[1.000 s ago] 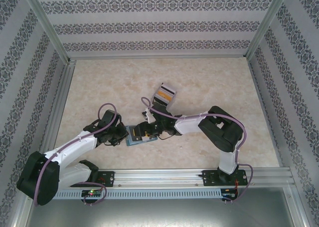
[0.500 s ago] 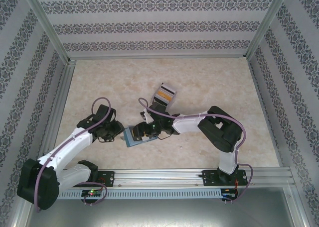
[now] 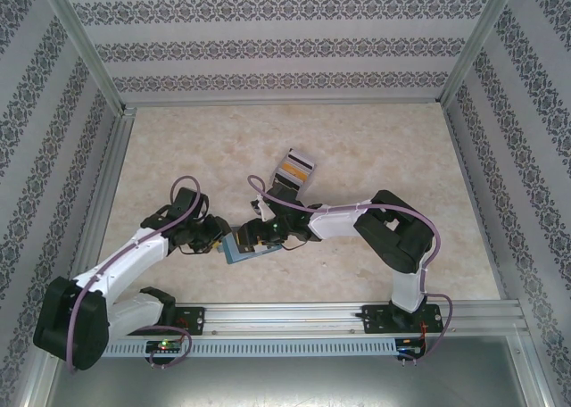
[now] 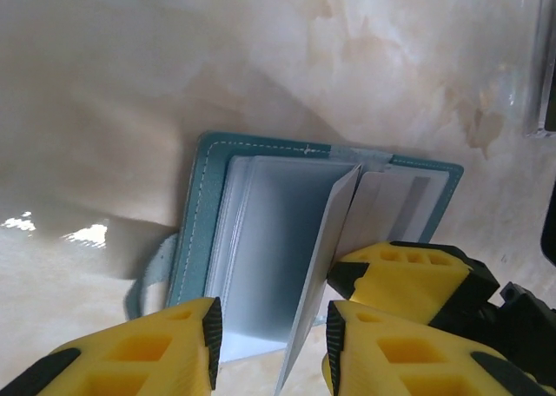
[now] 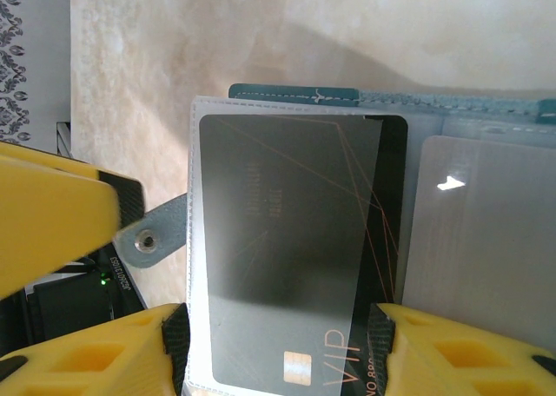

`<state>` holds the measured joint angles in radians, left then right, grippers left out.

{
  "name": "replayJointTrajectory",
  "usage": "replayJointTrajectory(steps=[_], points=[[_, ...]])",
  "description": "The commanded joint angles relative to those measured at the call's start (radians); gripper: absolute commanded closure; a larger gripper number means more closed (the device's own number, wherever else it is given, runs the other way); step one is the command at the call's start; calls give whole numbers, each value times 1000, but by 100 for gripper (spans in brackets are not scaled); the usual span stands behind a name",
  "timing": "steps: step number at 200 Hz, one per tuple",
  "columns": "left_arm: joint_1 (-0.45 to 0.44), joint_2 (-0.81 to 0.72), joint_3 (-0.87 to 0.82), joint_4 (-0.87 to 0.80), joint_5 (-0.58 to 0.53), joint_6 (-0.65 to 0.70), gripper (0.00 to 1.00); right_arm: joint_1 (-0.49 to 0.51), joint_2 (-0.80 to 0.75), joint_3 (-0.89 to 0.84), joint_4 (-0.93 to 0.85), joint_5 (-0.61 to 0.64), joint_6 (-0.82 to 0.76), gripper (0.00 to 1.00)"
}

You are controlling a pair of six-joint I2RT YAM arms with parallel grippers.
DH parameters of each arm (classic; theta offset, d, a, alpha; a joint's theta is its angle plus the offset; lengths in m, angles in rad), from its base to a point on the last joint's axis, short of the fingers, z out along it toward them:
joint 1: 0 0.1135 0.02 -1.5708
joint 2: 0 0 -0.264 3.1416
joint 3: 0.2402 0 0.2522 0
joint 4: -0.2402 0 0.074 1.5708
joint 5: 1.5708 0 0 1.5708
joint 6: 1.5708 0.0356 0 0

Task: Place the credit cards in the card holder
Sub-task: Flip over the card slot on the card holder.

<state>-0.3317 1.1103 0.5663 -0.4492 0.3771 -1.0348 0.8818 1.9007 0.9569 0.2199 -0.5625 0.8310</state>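
Top external view: your card holder [image 3: 239, 250] lies open on the table [image 3: 384, 157] near the front rail. It is at 6 o'clock from the clear box of cards [image 3: 295, 168], and both grippers meet over it.
Left gripper [image 3: 217, 238]: it sits at the holder's 9 o'clock. Its fingers stand part open, and a pale pocket page [image 4: 323, 274] rises in the gap, leaning toward the 3 o'clock finger and not visibly pinched.
Right gripper [image 3: 256, 236]: it reaches over the holder from 3 o'clock. Its fingers rest against both long sides of the dark card [image 5: 287, 257], which looks held.
Step in hand: you are seating that card in a pocket. A strip along its 3 o'clock side looks uncovered.
Next move: I judge you need to push the card fully home, stop the loose page folding over it, then let go.
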Motion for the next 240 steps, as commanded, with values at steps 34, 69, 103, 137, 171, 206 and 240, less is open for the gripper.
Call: replayJointTrajectory(steps=[34, 69, 103, 137, 171, 206, 240], points=[[10, 71, -9, 152, 57, -33, 61, 11, 90, -41, -58, 90, -24, 41], [10, 115, -6, 178, 61, -27, 61, 12, 92, -40, -48, 85, -17, 40], [7, 158, -4, 222, 78, -33, 65, 12, 93, -46, -32, 79, -10, 41], [-2, 192, 10, 247, 83, -29, 75, 12, 94, -49, -13, 66, -4, 40], [-1, 191, 25, 207, 58, 2, 98, 9, 95, -53, 4, 49, 4, 40], [-2, 158, 70, 75, -20, 68, 100, -6, 43, -73, 26, 20, 16, 40], [-2, 164, 109, 2, -40, 117, 100, -65, -87, -127, -25, 39, -9, 39]])
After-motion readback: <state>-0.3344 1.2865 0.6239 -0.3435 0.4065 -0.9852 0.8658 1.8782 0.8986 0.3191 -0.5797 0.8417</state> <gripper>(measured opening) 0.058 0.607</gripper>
